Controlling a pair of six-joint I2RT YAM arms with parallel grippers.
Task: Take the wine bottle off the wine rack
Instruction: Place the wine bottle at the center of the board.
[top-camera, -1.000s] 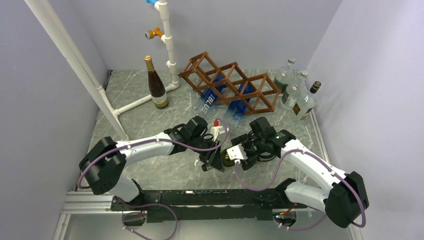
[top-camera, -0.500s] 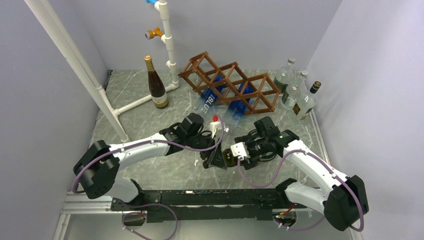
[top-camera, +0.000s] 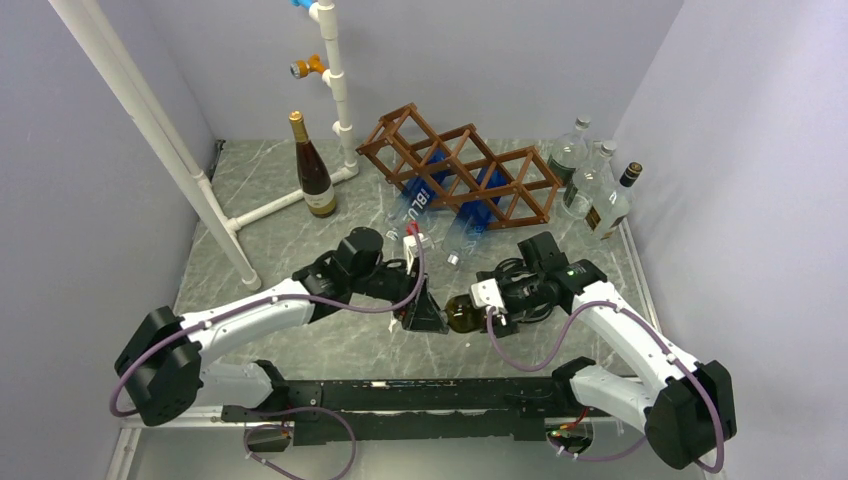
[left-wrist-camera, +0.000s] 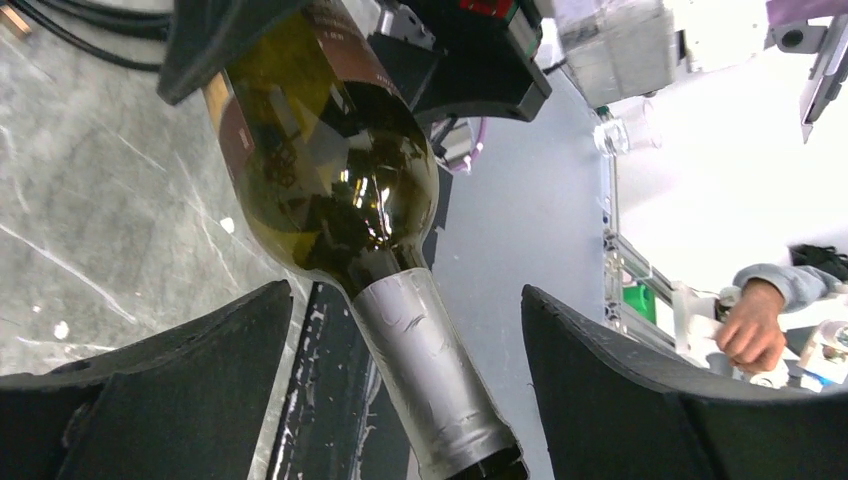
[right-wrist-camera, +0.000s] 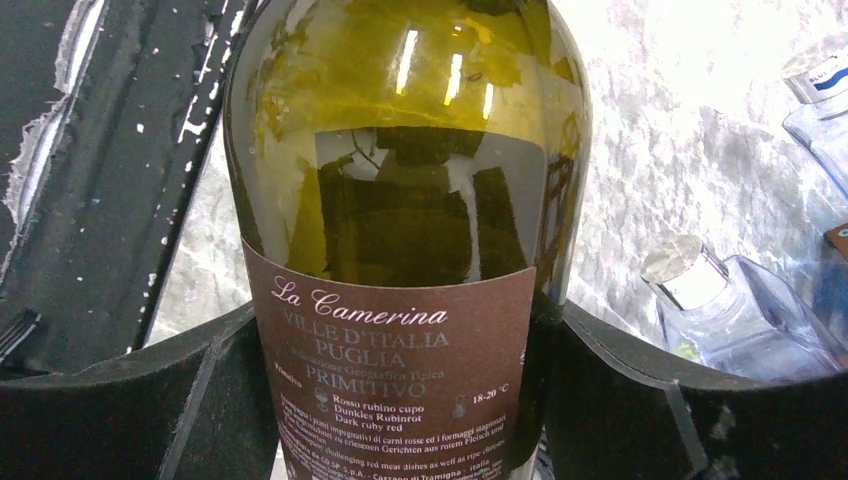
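Marble desk near the wine rack: our right end effector clamps the wine bottle to bear it, left end effector gaping around its neck

From my console I see the wine bottle as smooth, glossy olive-green glass with a matt brown paper label and a scuffed silvery foil capsule, the wine rack as brown wood, and the table as grey marbling with a faint sheen.
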